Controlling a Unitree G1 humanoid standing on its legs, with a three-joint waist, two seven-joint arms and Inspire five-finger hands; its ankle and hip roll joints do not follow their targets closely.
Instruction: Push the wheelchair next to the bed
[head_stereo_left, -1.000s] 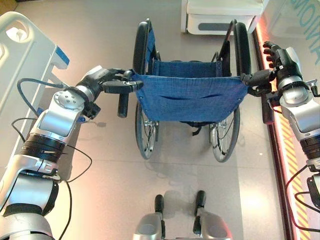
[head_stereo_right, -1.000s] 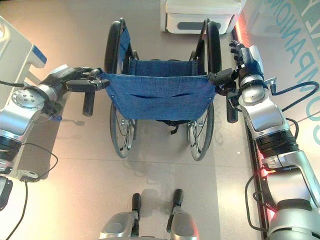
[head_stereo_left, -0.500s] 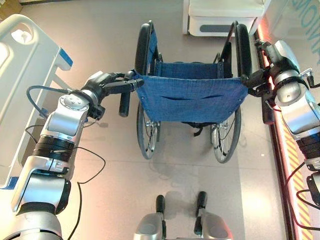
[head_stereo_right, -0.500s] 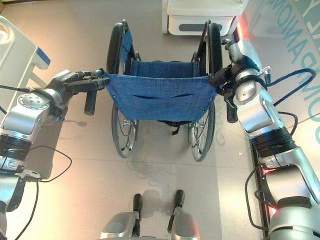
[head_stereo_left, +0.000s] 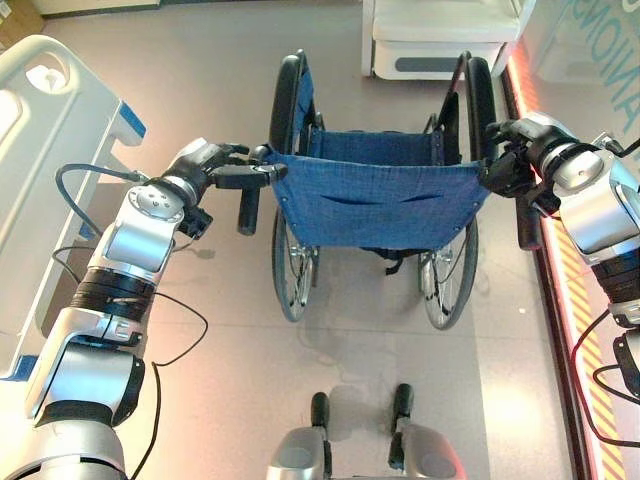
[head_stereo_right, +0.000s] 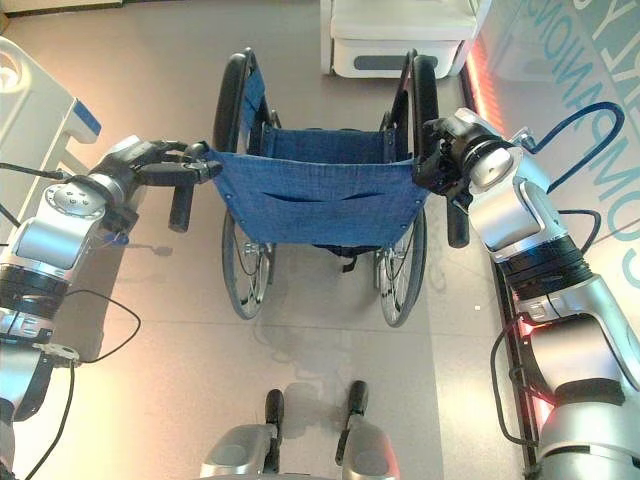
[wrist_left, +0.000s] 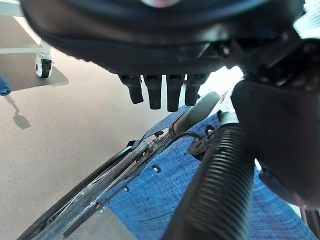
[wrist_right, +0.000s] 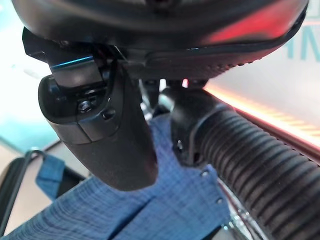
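Steering a blue-seated wheelchair (head_stereo_left: 375, 200) from behind, mid-floor, with the white bed (head_stereo_left: 45, 150) off at ten o'clock and well apart. Left hand (head_stereo_left: 205, 165) set against the left push handle (head_stereo_left: 247, 205), fingers (wrist_left: 160, 90) hanging fairly straight over the ribbed grip rather than wrapped round it. Right hand (head_stereo_right: 445, 160) pressed close to the right push handle (head_stereo_right: 457, 215); cannot tell whether closed on it. Best handled, by the look of it, with even pressure on both grips, slightly more on the right to swing toward ten o'clock, keeping the near wheels clear of the bed frame.
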